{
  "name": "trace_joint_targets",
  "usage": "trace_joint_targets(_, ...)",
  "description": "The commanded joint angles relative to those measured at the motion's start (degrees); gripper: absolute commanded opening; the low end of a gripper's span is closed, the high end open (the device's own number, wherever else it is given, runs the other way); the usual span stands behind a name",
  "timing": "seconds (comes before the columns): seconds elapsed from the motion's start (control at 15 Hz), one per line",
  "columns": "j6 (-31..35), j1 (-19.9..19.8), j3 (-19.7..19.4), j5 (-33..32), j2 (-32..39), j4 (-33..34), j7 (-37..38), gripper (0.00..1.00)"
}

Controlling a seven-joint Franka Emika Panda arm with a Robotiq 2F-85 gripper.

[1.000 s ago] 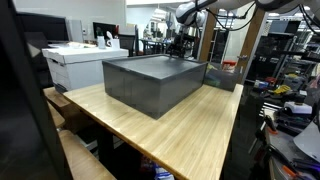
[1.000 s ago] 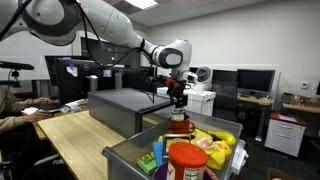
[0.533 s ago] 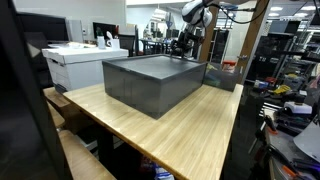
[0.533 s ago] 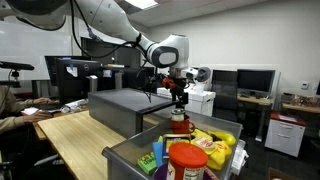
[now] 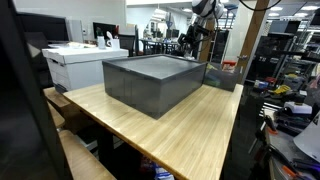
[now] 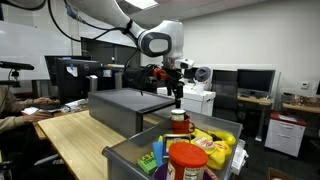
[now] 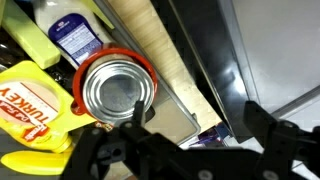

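Note:
My gripper [image 6: 177,93] hangs open and empty above a clear bin [image 6: 128,150] at the table's end. In the wrist view the gripper [image 7: 197,118] shows two dark fingers [image 7: 262,122] spread apart with nothing between them. Below and to the left stands a silver-topped can inside a red mug, upright in the bin; it also shows in an exterior view [image 6: 179,122], a little below the fingertips. A yellow turkey packet [image 7: 28,108] and a white bottle with a blue label [image 7: 70,30] lie beside the can. In an exterior view the gripper [image 5: 190,42] is behind the big box.
A large dark grey box [image 5: 150,82] stands on the wooden table [image 5: 190,135], next to the bin; it also shows in another exterior view [image 6: 122,106]. A red-lidded jar [image 6: 186,160] and yellow packets [image 6: 222,142] fill the bin. Desks, monitors and a storage box surround the table.
The gripper has risen and moved sideways from just above the can, and the arm has lifted with it. The can and the other items have not moved.

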Motion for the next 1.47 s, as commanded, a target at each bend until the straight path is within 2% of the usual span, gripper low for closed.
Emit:
trace_joint_targets(0.0, 0.0, 0.3, -1.3, 0.2, -5.3, -5.2, -0.1, 1.00)
trace_joint_targets(0.67, -8.4, -0.8, -3.5, 0.8, -2.0, 1.2, 0.5, 1.00)
trace_joint_targets(1.4, -16.1, -2.0, -3.3, 0.3, 6.8, 14.7, 1.4, 1.00)
